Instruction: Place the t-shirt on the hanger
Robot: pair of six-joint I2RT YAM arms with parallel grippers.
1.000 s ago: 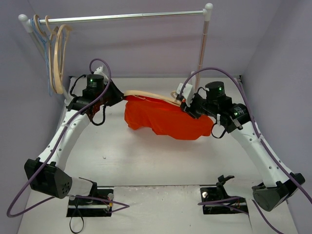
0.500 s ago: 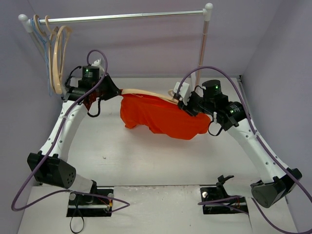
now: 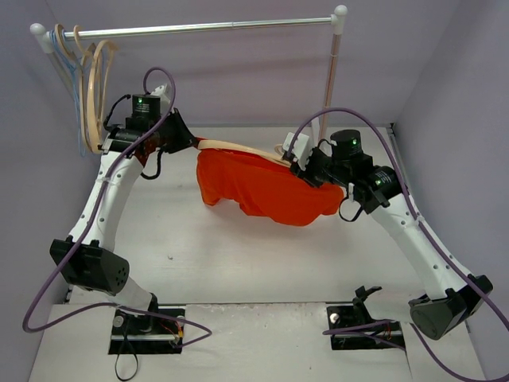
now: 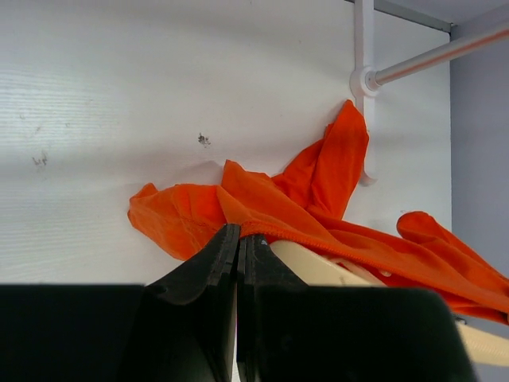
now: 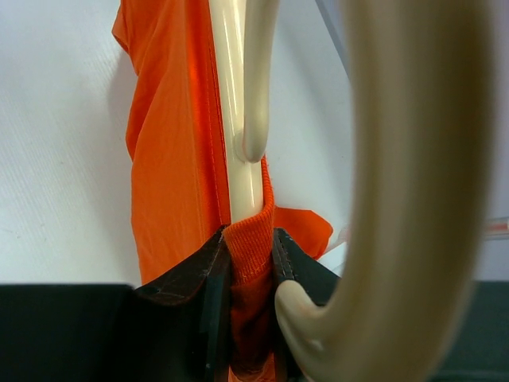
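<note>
While t-shirt (image 3: pixel 262 191) drapes it, hanger (image 3: pixel 238 149) runs left-right

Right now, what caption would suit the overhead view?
The left gripper and right gripper hold an orange t-shirt on a wooden hanger over the table.

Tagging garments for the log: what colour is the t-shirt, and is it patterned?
Plain bright orange-red, no pattern; the t-shirt shows best in the top external view.

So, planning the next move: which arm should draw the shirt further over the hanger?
Left, likely: the left gripper pinches the t-shirt at its collar beside the hanger end; the right gripper clamps the collar, anchoring it.
</note>
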